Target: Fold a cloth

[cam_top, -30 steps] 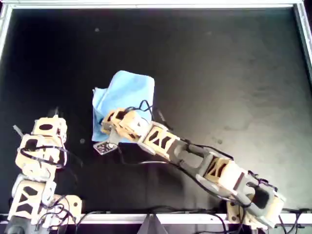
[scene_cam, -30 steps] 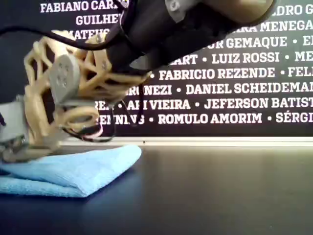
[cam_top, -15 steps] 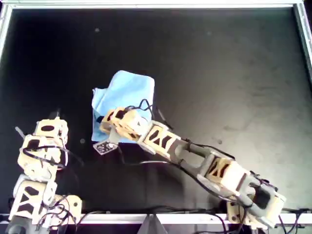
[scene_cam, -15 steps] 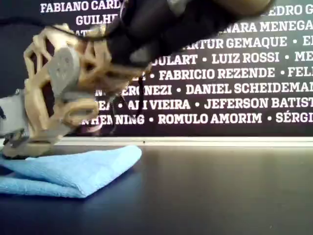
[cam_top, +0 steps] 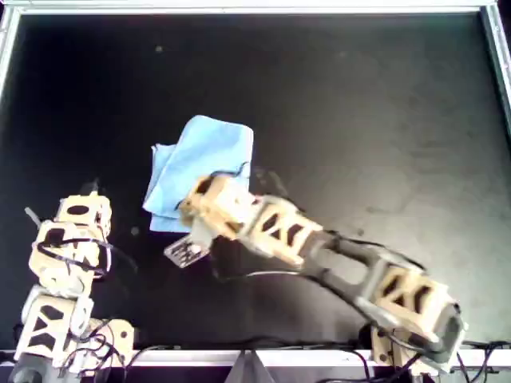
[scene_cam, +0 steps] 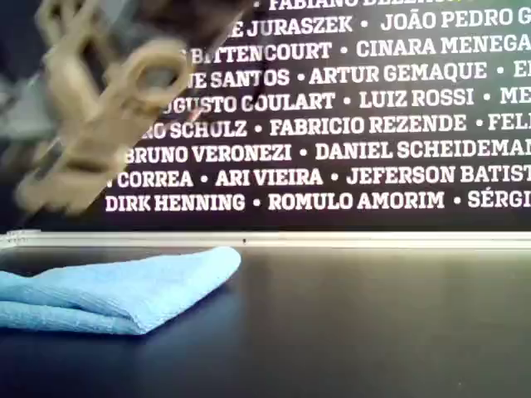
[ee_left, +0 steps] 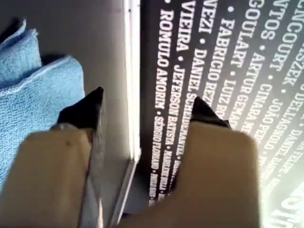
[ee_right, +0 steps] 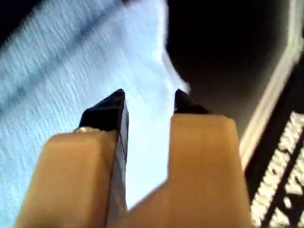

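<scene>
The cloth lies folded on the black table, left of centre in the overhead view, a light-blue bundle with its layers stacked. In the exterior view it sits at the lower left, a rounded fold pointing toward the view's right and two layers showing along its near edge.

Above it, the right gripper hangs over the fabric with its jaws parted and nothing between them; blue cloth fills the gap behind the dark fingertips, but the tips are clear of it. In the overhead view this right arm reaches in from the lower right corner, its tip over the cloth's near edge. The exterior view catches the same arm as a blurred tan shape, lifted off the cloth.

The left gripper sits apart too, jaws spread and empty, looking along the table toward the white rail and the wall of printed names, with a corner of the cloth off to one side. In the overhead view the left arm is bunched up at the lower left, beside the cloth but not touching it.
</scene>
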`<state>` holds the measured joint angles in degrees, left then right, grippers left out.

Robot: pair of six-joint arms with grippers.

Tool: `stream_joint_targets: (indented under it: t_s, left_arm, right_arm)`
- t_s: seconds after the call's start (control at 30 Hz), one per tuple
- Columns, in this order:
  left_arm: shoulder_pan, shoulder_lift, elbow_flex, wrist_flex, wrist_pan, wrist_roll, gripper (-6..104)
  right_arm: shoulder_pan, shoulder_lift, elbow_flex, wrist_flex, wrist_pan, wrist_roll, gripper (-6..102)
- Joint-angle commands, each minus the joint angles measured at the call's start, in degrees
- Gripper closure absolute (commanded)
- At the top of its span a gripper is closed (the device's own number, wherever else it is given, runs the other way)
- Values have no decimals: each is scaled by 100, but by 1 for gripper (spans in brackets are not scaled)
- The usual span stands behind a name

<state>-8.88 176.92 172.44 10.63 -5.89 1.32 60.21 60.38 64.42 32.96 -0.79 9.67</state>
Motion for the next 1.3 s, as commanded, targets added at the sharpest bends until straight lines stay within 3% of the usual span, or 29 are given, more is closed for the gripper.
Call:
stream_joint_targets:
  t_s: [0.0, 0.07, 0.17, 0.27, 0.4, 0.43, 0.73, 1.0, 1.1, 1.27]
  left_arm:
    - [70, 88, -105, -88, -26, 9, 34]
    - [79, 88, -132, -88, -35, 9, 34]
    - [79, 88, -211, -79, -35, 9, 35]
    - [70, 88, -229, -79, 44, 9, 35]
    - [62, 88, -220, -79, 53, -53, 35]
    - [62, 88, -220, -79, 53, -44, 35]
    - [62, 88, -176, -79, 18, 0, 35]
    - [62, 88, -97, -18, -26, -18, 35]
    - [62, 88, -44, 0, -35, -70, 35]
    - [62, 88, -9, 835, 26, -70, 35]
  right_arm:
    - [-316, 1608, 993, 53, 589, -281, 67]
    - [-554, 2355, 1819, -62, 1248, -519, 72]
    - [-923, 3612, 3015, -220, 2145, -510, 79]
    - [-1424, 4808, 3920, -404, 2663, -519, 84]
    - [-2303, 6363, 4975, -422, 2689, -510, 91]
    - [-2487, 6671, 5221, -422, 2689, -580, 92]
    - [-4377, 9448, 7937, -1318, 2689, -536, 93]
    - [-4535, 11751, 10433, -1837, 2689, -580, 94]
    - [-4535, 11839, 10951, -1837, 2689, -501, 93]
    - [-4535, 11821, 10951, -1749, 2689, -483, 94]
